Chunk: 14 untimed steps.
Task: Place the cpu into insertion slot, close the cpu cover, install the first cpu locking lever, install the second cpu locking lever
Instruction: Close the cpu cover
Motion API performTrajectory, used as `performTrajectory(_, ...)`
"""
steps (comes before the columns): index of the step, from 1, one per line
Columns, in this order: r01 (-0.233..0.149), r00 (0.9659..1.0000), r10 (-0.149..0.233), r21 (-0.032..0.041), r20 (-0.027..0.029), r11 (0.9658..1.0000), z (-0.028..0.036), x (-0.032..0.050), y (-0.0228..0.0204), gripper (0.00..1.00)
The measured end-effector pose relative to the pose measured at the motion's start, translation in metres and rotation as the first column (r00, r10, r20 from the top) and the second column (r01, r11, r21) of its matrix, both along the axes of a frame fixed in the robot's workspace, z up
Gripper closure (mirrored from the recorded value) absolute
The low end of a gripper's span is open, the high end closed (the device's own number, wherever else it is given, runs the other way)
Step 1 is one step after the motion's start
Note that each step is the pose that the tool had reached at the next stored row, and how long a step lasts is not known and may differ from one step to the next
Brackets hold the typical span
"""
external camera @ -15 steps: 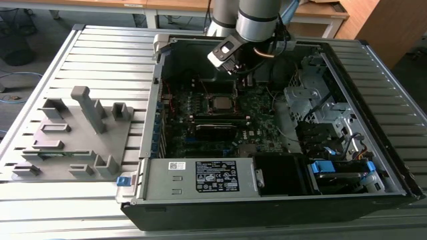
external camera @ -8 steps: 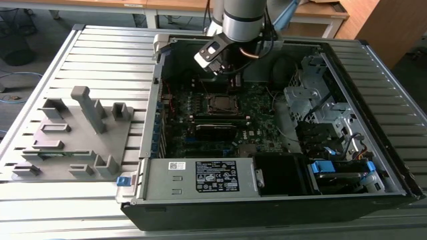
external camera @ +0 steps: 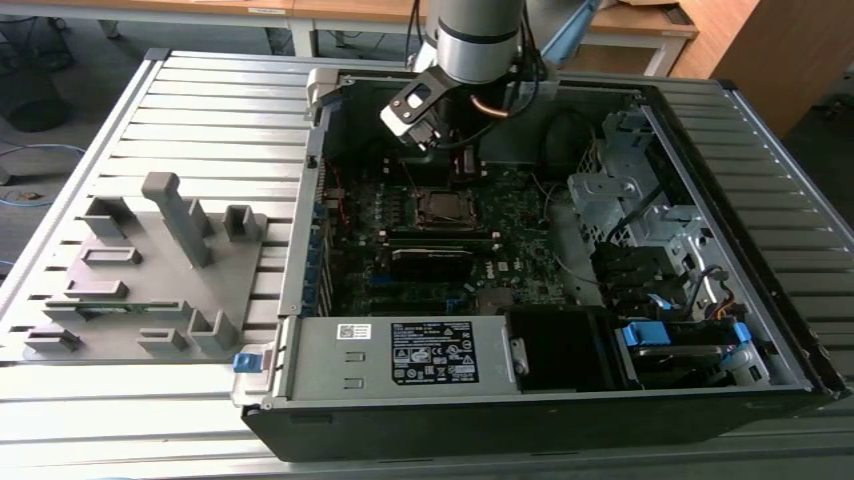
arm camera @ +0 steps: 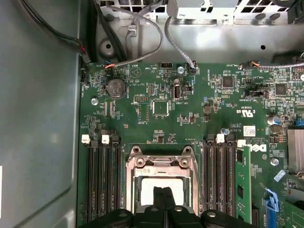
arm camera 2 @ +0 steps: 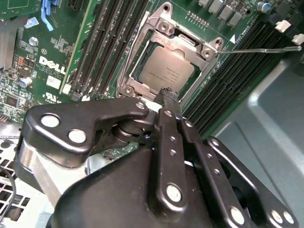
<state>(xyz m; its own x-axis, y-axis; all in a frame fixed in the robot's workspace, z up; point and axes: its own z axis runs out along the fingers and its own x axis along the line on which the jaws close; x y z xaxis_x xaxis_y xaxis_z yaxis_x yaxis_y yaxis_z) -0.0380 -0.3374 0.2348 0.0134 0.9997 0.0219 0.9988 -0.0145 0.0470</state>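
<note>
Slatted table [external camera: 200, 110] | open case [external camera: 534, 428], labelled board [arm camera: 156, 85] | gripper [arm camera 2: 166, 93] pinched together over cpu [arm camera 2: 164, 71] | cpu cover [arm camera 2: 187, 40] down

**Robot arm, as seen.** Exterior view: silver-grey cylindrical arm link [external camera: 475, 25] ringed by a black band, ending in a dark wrist block that carries a white box-shaped camera housing [external camera: 410, 104] with a black face. Second wrist view: glossy black gripper [arm camera 2: 166, 93] built of flat, round-ended linkage bars [arm camera 2: 166, 156] joined by round silver pivot pins [arm camera 2: 173, 193]; smaller dark screw heads dot the bars. A pale grey metal cylinder [arm camera 2: 33, 164] adjoins the black body. First wrist view: two slim, square-tipped black fingers [arm camera: 160, 197], flanked by rounded black knuckles with silver pins.
</note>
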Motion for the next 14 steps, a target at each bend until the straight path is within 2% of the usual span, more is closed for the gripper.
performTrajectory(6, 0.000, 1.0000, 0.000, 0.0001, 0.0021, 1.0000, -0.0006, -0.0082, 0.0000, 0.89)
performTrajectory(14, 0.000, 1.0000, 0.000, -0.0001, 0.0022, 1.0000, -0.0005, -0.0085, 0.0000, 0.89)
